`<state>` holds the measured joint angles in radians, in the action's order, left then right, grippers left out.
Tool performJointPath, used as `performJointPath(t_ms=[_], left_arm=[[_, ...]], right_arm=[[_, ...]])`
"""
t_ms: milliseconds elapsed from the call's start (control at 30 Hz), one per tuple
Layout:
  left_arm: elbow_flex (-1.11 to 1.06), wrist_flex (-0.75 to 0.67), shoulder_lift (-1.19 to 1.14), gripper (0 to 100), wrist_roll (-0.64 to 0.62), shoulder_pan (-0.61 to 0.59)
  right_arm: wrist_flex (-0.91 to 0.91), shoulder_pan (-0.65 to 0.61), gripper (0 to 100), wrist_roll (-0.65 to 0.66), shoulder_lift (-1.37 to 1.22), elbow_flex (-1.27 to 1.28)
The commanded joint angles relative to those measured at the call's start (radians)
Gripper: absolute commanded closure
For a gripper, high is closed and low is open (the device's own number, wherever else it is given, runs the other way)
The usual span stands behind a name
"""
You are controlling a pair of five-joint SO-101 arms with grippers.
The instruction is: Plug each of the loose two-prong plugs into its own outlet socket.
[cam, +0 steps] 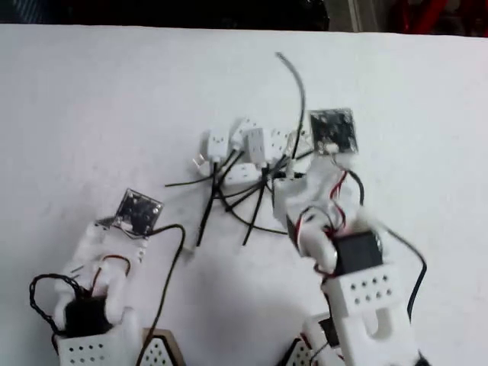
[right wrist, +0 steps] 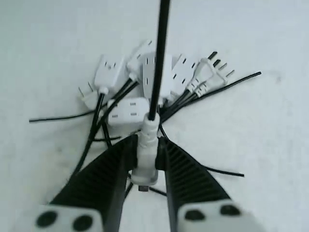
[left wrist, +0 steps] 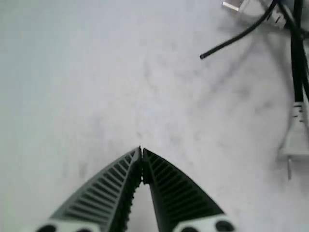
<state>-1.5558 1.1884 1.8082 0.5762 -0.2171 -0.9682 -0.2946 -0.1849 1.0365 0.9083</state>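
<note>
My right gripper is shut on a white two-prong plug whose black cord rises straight away from it. Just beyond the fingertips lies a pile of white outlet sockets and plugs: a socket block is nearest, with another plug and a pronged plug behind it. In the high view the pile sits mid-table with the right gripper at its right side. My left gripper is shut over bare table. A loose white plug lies apart from it.
Black cords fan out from the pile toward the front. A loose cord end lies on the table. The held cord arcs up toward the back. The left arm stands at the front left on the white table.
</note>
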Motion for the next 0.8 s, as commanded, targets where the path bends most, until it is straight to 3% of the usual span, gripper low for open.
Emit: performJointPath(t_ms=[0, 133, 333, 533, 767], left_arm=[[0.169, -0.018, 0.001, 97, 0.011, 0.073], [0.284, -0.017, -0.064, 97, 0.012, 0.157], [0.534, -0.020, -0.501, 97, 0.012, 0.312], [0.789, -0.020, -0.952, 78, 0.014, 0.433], [1.042, -0.104, -1.411, 77, 0.103, 0.510]], right_arm=[[0.226, 0.028, 98.1, -0.087, 0.177, 0.189], [0.343, 0.068, 98.1, -0.092, 0.340, 0.367], [0.358, 0.116, 98.1, -0.100, 0.435, 0.459], [0.389, 0.245, 98.1, -0.101, 0.435, 0.470], [0.475, 0.317, 98.1, -0.101, 0.435, 0.514]])
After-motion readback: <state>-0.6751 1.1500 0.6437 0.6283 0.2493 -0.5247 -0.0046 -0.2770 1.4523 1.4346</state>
